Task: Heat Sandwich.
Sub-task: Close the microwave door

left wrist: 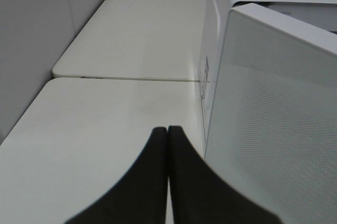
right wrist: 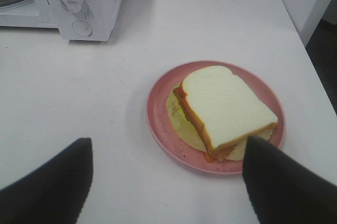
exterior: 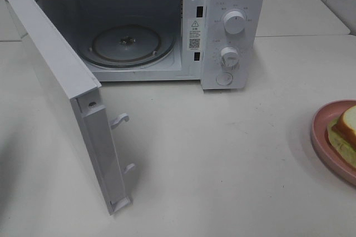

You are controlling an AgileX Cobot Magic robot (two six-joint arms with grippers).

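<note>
Microwave: a white microwave [exterior: 167, 20] stood at the back of the white table [exterior: 222, 153], with two round knobs [exterior: 233, 23] and a round button on its right-hand panel.
Door: the microwave door [exterior: 67, 92] was swung wide open toward the left front, its latch hooks pointing out over the table.
Cavity: the glass turntable [exterior: 127, 45] lay bare inside the open cavity.
Path: the table between the microwave front and the plate showed nothing standing on it.
Plate: a round pink plate [right wrist: 216, 114] sat at the right edge of the table, well apart from the microwave, and was cut off by the frame edge in the high view.
Sandwich place: the sandwich [right wrist: 226, 109] lay flat on the pink plate.
Sandwich heading: its rounded crust top pointed toward the microwave side; being nearly square, its long axis was hard to tell. Green lettuce stuck out from under the bread on the side nearer the microwave.
Left gripper: the left gripper [left wrist: 167, 129] had its fingers pressed together, empty, above the table just beside the outer face of the open door.
Right gripper: the right gripper [right wrist: 168, 155] stood with fingers spread wide, hovering near the plate; one fingertip [right wrist: 258, 150] overlapped the plate's near rim in the wrist view, holding nothing.
</note>
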